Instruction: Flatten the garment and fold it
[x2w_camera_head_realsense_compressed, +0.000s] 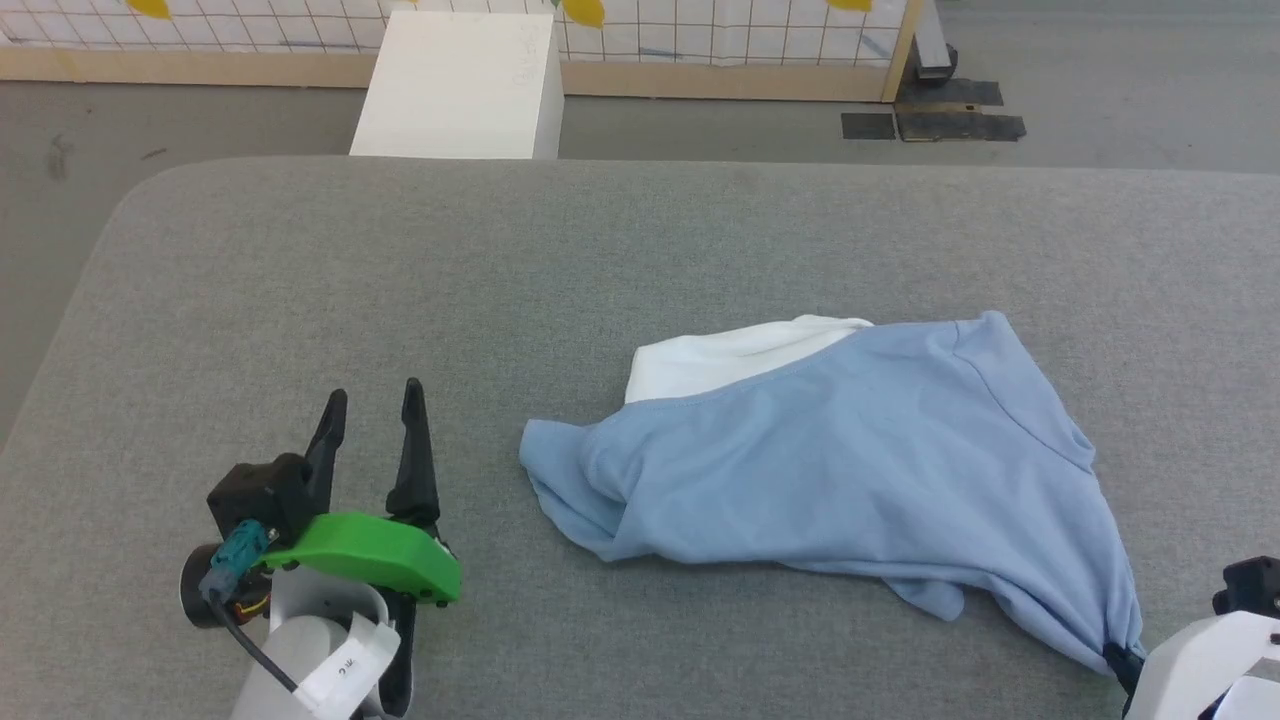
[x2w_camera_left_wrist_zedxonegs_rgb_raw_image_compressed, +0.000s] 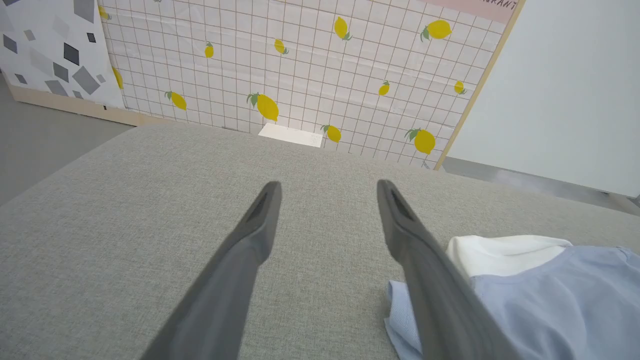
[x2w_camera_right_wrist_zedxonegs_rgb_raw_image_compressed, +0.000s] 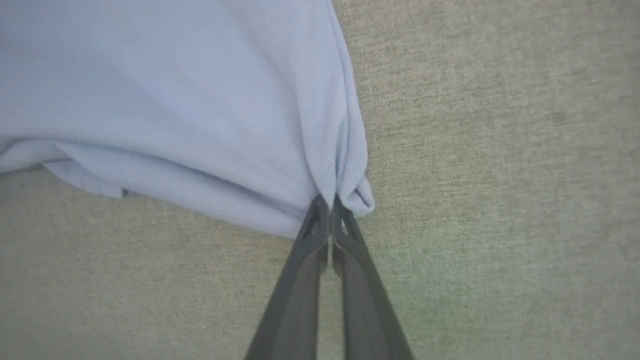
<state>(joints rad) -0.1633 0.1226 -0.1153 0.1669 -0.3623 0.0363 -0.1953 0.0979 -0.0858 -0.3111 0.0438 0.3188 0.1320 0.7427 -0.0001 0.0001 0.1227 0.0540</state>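
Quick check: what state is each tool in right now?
Left tool: open, holding nothing.
Right tool: shut on a corner of the garment.

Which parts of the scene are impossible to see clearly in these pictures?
- Head view: right hand, cut off by the bottom-right corner.
- Head view: lower layers of the garment, hidden under its top layer.
- Left wrist view: garment's far side, cut off by the right edge.

Crumpled light-blue knit garment (x2w_camera_head_realsense_compressed: 850, 470) on the grey fabric table (x2w_camera_head_realsense_compressed: 400, 280), right gripper (x2w_camera_head_realsense_compressed: 1120, 660) pinching its corner, left gripper (x2w_camera_head_realsense_compressed: 375, 400) spread wide, well apart.
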